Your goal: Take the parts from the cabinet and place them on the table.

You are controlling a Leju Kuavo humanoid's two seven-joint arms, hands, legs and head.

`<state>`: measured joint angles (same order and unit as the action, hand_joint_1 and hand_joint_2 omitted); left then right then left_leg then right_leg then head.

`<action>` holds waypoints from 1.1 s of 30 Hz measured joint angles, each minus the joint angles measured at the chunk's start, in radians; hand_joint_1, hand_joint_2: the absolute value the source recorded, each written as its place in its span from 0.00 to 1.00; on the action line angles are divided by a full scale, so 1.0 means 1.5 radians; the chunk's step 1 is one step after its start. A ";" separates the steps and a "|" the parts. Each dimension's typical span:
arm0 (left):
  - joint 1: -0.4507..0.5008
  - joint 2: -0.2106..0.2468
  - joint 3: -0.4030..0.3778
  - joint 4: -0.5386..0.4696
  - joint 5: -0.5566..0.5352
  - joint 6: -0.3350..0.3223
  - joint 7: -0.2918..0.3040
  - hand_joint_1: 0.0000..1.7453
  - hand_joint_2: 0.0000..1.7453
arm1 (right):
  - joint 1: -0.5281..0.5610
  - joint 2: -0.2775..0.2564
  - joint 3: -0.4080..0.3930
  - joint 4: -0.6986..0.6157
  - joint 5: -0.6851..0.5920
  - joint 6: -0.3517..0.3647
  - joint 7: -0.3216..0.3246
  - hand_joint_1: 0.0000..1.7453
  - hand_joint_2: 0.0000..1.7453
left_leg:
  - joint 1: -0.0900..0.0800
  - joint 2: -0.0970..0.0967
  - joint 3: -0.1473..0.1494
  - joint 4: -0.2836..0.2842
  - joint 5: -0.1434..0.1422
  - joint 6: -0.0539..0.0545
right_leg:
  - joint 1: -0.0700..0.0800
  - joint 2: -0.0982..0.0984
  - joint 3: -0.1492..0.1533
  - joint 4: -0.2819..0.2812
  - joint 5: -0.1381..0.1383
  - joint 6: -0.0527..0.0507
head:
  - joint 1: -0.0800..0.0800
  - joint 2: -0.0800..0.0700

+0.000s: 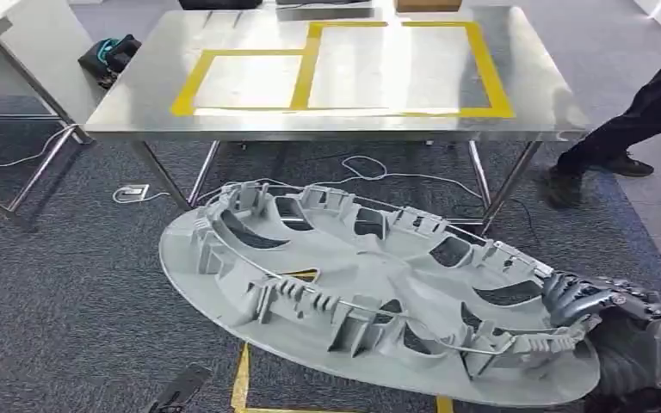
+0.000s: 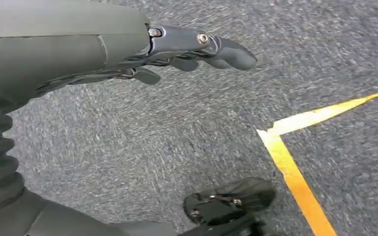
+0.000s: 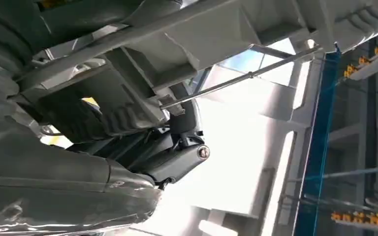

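Right hand point(image 1: 587, 303) at the lower right of the head view, dark fingers point(image 1: 575, 291) curled over the near rim of the part point(image 1: 353, 292), gripping it; in the right wrist view the same hand point(image 3: 170, 160) tucked under the part's ribbed underside point(image 3: 187, 34), thumb against a thin metal rod point(image 3: 236, 81). Part: a large grey round plastic moulding with oval cut-outs and ribs, held tilted in the air above the carpet point(image 1: 69, 292), in front of the surface point(image 1: 344, 95) and not on it. Left hand point(image 2: 197, 46) hanging over the grey carpet, fingers loosely stretched and apart, holding nothing. Surface of bare steel on metal legs, marked with two yellow tape rectangles point(image 1: 396, 64) side by side; a dark teal-and-black object point(image 1: 109, 56) at its left edge. Yellow tape lines point(image 2: 295, 172) on the carpet; white cable point(image 1: 370, 168) trailing under the surface. A person's dark-trousered legs and shoes point(image 1: 628, 129) at the far right, well apart from the part.
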<state>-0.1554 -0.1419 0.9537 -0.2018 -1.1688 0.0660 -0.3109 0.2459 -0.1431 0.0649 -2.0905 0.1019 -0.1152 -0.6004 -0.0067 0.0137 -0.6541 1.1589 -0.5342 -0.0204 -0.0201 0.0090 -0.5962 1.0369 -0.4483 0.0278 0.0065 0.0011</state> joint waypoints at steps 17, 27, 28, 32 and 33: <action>0.003 -0.002 -0.002 0.000 -0.001 0.000 0.000 0.00 1.00 | 0.003 0.000 0.000 0.000 0.003 -0.001 0.001 1.00 1.00 | 0.007 -0.008 0.049 -0.099 0.057 0.028 | -0.004 -0.001 -0.098 0.173 -0.079 0.036 | 0.010 0.000; 0.002 -0.003 -0.006 0.000 -0.001 0.000 0.000 0.00 1.00 | 0.004 0.000 0.000 0.000 0.004 -0.001 0.001 1.00 1.00 | -0.005 0.025 0.056 -0.100 0.056 0.017 | 0.015 -0.019 0.001 -0.001 0.001 0.004 | 0.010 0.000; 0.001 -0.003 -0.007 0.000 -0.001 0.000 0.000 0.00 1.00 | 0.004 0.000 0.000 0.000 0.005 -0.002 0.001 1.00 1.00 | -0.005 0.024 0.055 -0.099 0.052 0.013 | 0.008 -0.016 0.004 -0.007 0.005 -0.002 | 0.009 0.000; 0.003 -0.003 -0.009 0.000 -0.001 0.000 0.001 0.00 1.00 | 0.003 0.000 0.000 0.000 0.006 -0.002 0.001 1.00 1.00 | 0.001 0.000 -0.013 0.055 -0.034 -0.003 | 0.004 -0.008 0.001 -0.009 0.008 -0.009 | 0.006 0.000; 0.004 -0.003 -0.009 0.000 -0.001 0.000 0.001 0.00 1.00 | 0.004 0.000 0.001 0.000 0.007 -0.002 0.001 1.00 1.00 | 0.003 0.000 -0.032 0.094 -0.045 -0.005 | 0.004 -0.006 0.000 -0.009 0.008 -0.009 | 0.006 0.000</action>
<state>-0.1496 -0.1457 0.9396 -0.2018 -1.1707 0.0660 -0.3098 0.2518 -0.1431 0.0656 -2.0905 0.1129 -0.1183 -0.5985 -0.0023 0.0129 -0.7026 1.3006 -0.6018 -0.0280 -0.0137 0.0005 -0.5969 1.0241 -0.4357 0.0147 0.0153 0.0011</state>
